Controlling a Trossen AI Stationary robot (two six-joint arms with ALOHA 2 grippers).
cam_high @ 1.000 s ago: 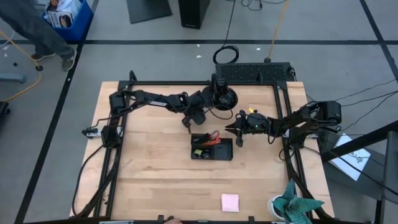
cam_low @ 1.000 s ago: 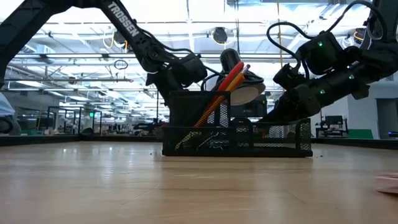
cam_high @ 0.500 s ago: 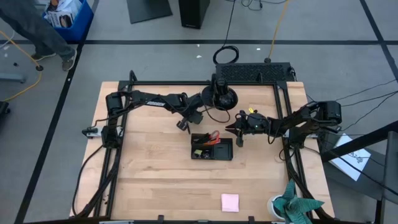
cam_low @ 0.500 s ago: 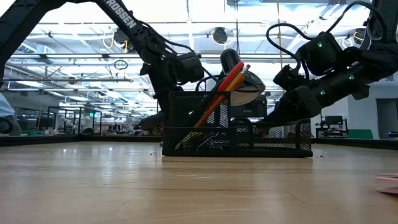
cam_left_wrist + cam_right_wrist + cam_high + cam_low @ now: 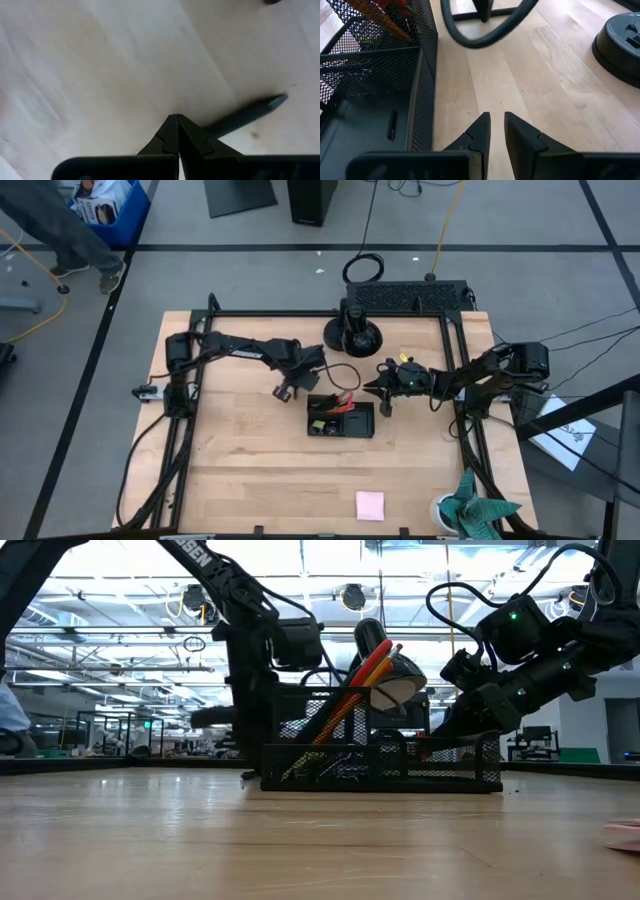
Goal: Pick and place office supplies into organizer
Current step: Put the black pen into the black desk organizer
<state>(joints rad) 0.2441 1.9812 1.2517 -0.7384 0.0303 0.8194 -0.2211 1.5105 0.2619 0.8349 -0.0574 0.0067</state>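
Organizer (image 5: 341,418): black mesh tray, we find it near the middle of the surface (image 5: 240,470). In the low view its tall cup holds the orange pencils (image 5: 352,688) and something red, leaning toward the right. Red scissor handles (image 5: 344,398) show at its far edge from above. Over the rim, in the right wrist view, we see a small black clip (image 5: 392,124) on the floor of a low compartment.

Sticky pad (image 5: 370,505): pink, lying alone near the front edge of the surface, well apart from the organizer.

Pen (image 5: 246,115): black, flat on the wood just beside the left fingertips.

Left gripper (image 5: 284,390): low over the surface, beside the organizer's far left corner. We record its fingers pressed together, with nothing between them.

Right gripper (image 5: 372,387): beside the organizer's far right corner, fingers slightly spread, empty.

Round stand (image 5: 352,336): black, at the back of the surface.
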